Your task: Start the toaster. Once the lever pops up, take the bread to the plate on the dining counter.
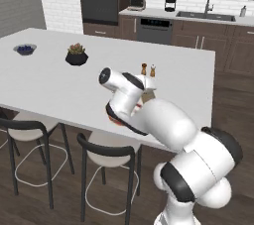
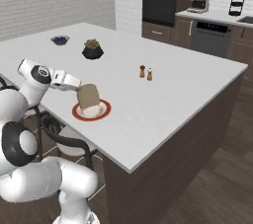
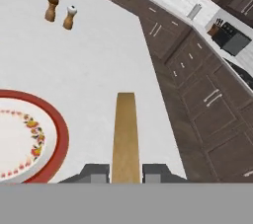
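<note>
bread [image 3: 124, 136] between fingers [image 3: 95, 172], above plate [image 3: 58, 128]

Bare counter [image 2: 163, 104] around the plate [image 2: 91, 110] under my hand [image 2: 78, 88]; two shakers [image 2: 146, 73] stand beyond it, plant bowl [image 2: 92, 50] farther back.

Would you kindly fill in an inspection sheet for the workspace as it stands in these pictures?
Surface: dining counter, white top, bar stools along its near side.
Job's things: bread held edge-on, over the plate or just beside it; plate red-rimmed, lying flat near the counter edge.
Clutter: two shakers mid-counter; dark bowl with a plant; small bowl beyond it.
Grippers: gripper shut on the bread, fingers either side of the slice.
Cables: nothing seen.
Surroundings: wall oven, sink, dark cabinets, white brick wall.
</note>
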You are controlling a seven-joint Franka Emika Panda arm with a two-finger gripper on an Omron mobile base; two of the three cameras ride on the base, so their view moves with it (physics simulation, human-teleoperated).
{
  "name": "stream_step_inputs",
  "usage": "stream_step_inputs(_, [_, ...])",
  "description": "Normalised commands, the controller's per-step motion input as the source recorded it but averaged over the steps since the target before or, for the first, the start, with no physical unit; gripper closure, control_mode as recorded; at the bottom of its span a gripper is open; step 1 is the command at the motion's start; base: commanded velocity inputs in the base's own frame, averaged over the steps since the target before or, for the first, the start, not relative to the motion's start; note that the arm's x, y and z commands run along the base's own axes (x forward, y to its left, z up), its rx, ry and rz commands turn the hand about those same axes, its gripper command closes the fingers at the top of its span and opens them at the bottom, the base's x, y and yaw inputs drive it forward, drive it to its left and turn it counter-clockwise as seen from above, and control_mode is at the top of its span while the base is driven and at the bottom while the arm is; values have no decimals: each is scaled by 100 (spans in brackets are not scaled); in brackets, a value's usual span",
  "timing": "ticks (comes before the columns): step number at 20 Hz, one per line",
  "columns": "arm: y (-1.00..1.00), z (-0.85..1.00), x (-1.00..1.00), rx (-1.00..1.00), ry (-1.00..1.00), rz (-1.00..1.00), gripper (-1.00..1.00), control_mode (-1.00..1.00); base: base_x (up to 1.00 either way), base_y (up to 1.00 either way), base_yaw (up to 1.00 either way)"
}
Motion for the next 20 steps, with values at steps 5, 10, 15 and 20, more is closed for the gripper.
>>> stream_step_inputs(5, [16, -42, 69, -3, 10, -15, 100, -100, 0, 0, 0])
stream_step_inputs(10, [14, -42, 71, 0, 18, -10, 100, -100, 0, 0, 0])
stream_step_inputs(15, [14, -37, 37, 0, 16, -6, 100, -100, 0, 0, 0])
stream_step_inputs(20, [10, -39, 3, 0, 6, -4, 100, -100, 0, 0, 0])
